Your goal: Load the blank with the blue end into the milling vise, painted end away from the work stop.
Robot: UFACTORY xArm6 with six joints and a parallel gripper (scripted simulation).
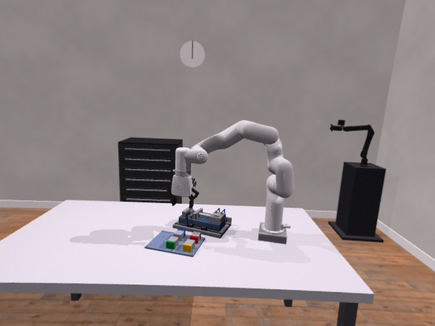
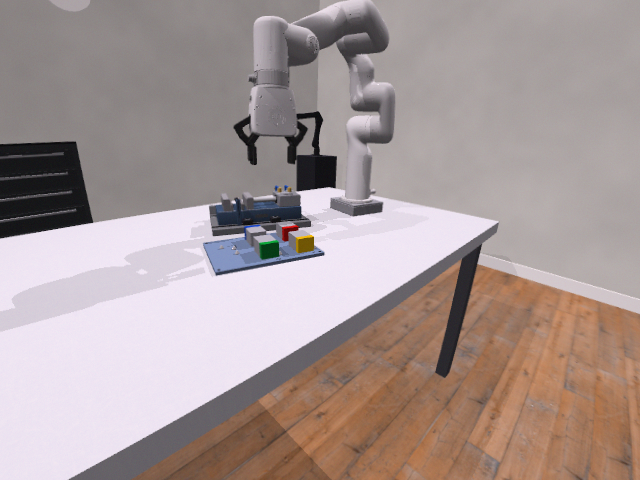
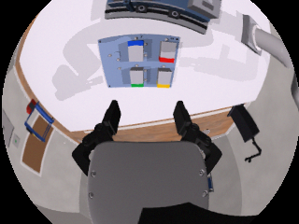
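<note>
The blank with the blue end lies on the infeed plate, in the row nearer the vise, its blue end toward the vise. The milling vise stands on its raised plate behind the infeed plate; only its near edge shows in the wrist view. The fixed jaw is at its left end, with the dark work stop rod beside it. No blank shows between the jaws. My gripper is open and empty, high above the blanks and vise.
Blanks with red, green and yellow ends lie on the infeed plate. Small pins stand near the blanks. The hose block rises at the vise's right end.
</note>
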